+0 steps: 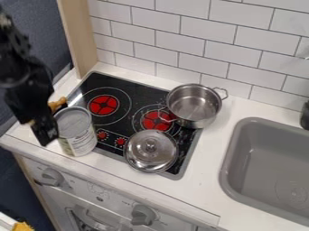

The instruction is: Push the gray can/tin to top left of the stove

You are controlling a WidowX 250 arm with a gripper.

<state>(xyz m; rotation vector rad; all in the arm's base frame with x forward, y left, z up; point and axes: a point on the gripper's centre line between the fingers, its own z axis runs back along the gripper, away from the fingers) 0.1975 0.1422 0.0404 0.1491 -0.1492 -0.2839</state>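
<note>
The black pincer point(46, 131) is pictured beside the gray can point(76, 131), which is stood at the stove's point(109, 151) front left corner; whether the pincer is clenched or released cannot be told.

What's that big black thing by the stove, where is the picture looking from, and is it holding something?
That's a robot arm with a gripper, a bit like a hand. A camera fixed in place looks down at a slant on the counter. On the stove are red cooking rings and a shiny lid. A silver pot is at its right side, and a gray sink is farther right. The gripper is next to the gray can, but I can't tell whether it is holding it.
</note>
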